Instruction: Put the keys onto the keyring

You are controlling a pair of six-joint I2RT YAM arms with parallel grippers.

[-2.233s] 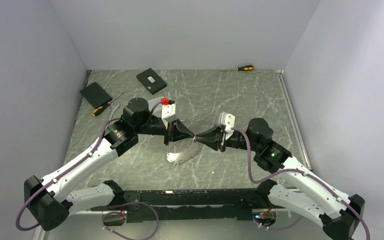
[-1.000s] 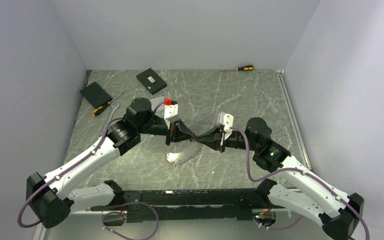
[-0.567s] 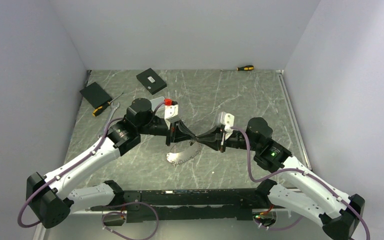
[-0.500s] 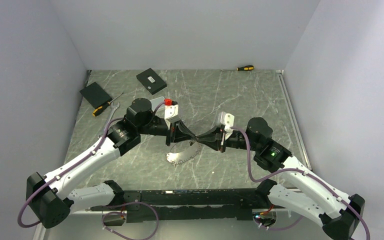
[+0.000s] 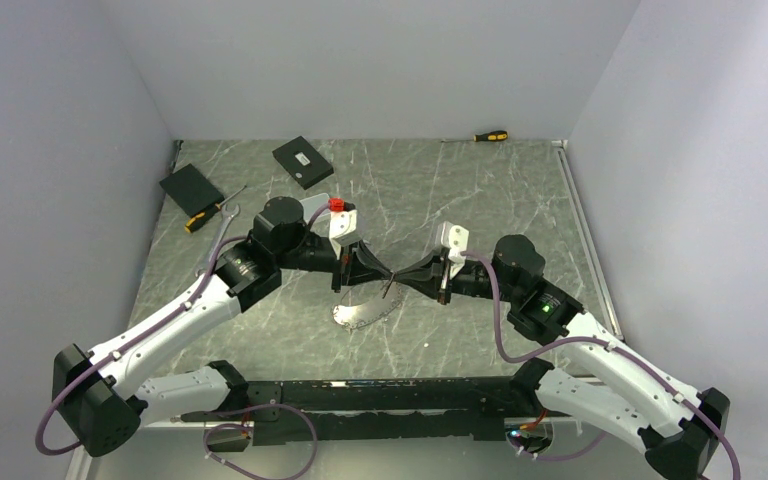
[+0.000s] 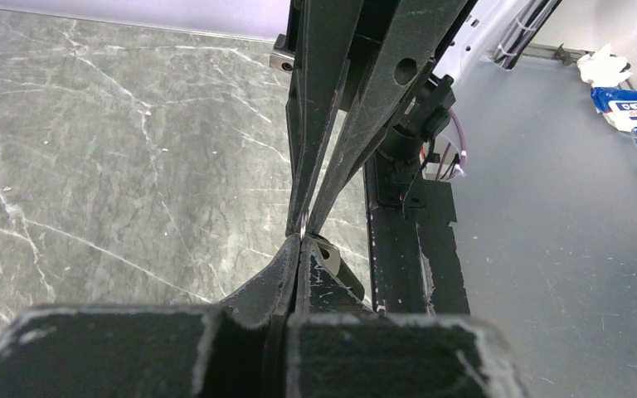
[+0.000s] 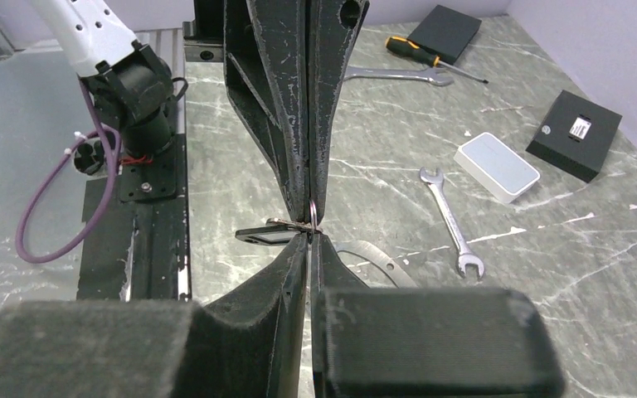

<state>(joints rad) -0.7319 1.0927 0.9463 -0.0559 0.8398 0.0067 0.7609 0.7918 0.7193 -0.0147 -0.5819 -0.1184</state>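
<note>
My left gripper (image 5: 382,274) and right gripper (image 5: 401,277) meet tip to tip above the table's middle, both shut. In the right wrist view a thin silvery keyring (image 7: 311,214) stands edge-on, pinched between the left fingers (image 7: 286,99) above and my right gripper's (image 7: 309,238) tips below. A key (image 7: 266,235) with a black head sticks out sideways to the left from the ring. In the left wrist view my left gripper (image 6: 301,240) is shut, with the key's silver holed end (image 6: 326,251) beside its tip. I cannot tell whether the key is threaded on.
A flat silvery curved strip (image 5: 364,311) lies under the grippers. Two wrenches (image 7: 449,219) (image 7: 390,75), a white box (image 7: 496,165), two black boxes (image 5: 303,161) (image 5: 191,187) and a screwdriver (image 5: 204,215) lie left and back. Another screwdriver (image 5: 491,135) lies by the back wall.
Both grippers stay joined at the tips. The right gripper has stayed in place, and the key now shows hanging below the meeting point.
</note>
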